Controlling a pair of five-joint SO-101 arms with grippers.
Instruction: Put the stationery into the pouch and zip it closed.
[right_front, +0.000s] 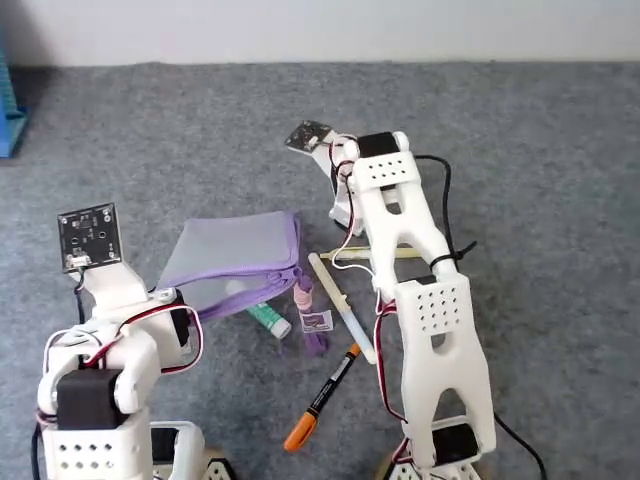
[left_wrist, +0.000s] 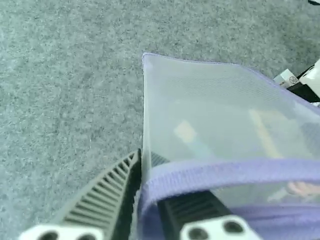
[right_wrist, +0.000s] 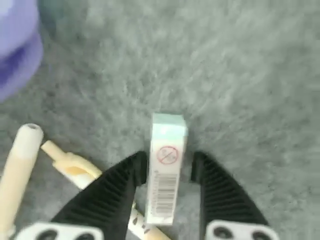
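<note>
High view: the purple mesh pouch (right_front: 230, 255) lies near the middle of the surface, a little toward its left edge. Its zip band is clamped in the jaws of the left gripper (left_wrist: 150, 186), so the mouth is being held for loading. Pale shapes are seen through the mesh in the left wrist view, but whether they lie inside or beneath cannot be told.

Most of the stationery is judged to be still outside. A green-tipped stick (right_front: 270, 319) rests just at the mouth, and a small purple item (right_front: 312, 320) lies beside it. A white pen (right_front: 340, 305) and a yellowish pen (right_front: 385, 254) lie nearer the centre, with an orange marker (right_front: 322, 398) toward the near edge.

A white eraser (right_wrist: 166, 195) is straddled by the right gripper (right_wrist: 170, 161). Its jaws are set narrow on either side, with a sliver of surface showing at one side, so no firm grip is made out.

Loading is judged barely begun, and the zip is not yet closed.
</note>
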